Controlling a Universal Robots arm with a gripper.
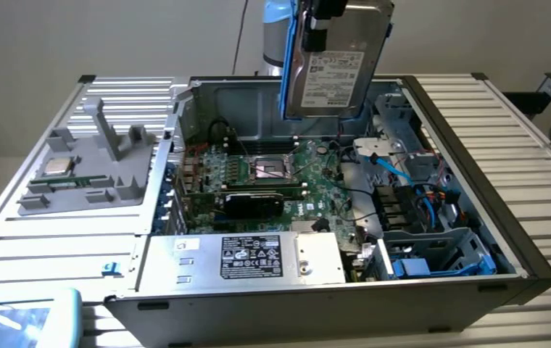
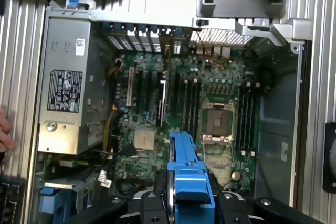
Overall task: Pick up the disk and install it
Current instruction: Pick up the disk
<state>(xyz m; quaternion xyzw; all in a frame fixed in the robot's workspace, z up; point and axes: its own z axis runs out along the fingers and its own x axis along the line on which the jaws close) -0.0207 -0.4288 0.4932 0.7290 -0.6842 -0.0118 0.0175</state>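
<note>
The tool [image 2: 191, 205] is clamped on the disk [image 1: 338, 69] — black fingers [image 2: 152, 203] press on either side of its blue carrier frame. The drive hangs upright in the air with its white label facing the exterior camera, above the far part of the open computer case [image 1: 474, 163]. The tool's body and the arm are cut off by the picture edge there. The wrist camera sees the carrier edge-on, and it covers part of the motherboard [image 1: 319, 185] beside the CPU socket [image 2: 216, 121].

A silver power supply [image 1: 246, 257] fills the near corner of the case. The drive cage [image 1: 431, 250] sits toward the exterior view's right — its inside is tangled with blue cables and hard to make out. On the counter [image 1: 518, 123], toward the exterior view's left, a grey holder [image 1: 92, 163] carries a small square chip [image 1: 58, 166]. A person's fingertips [image 2: 3, 129] show at the wrist picture's edge, and a pendant [image 1: 19, 319] is partly cut off.
</note>
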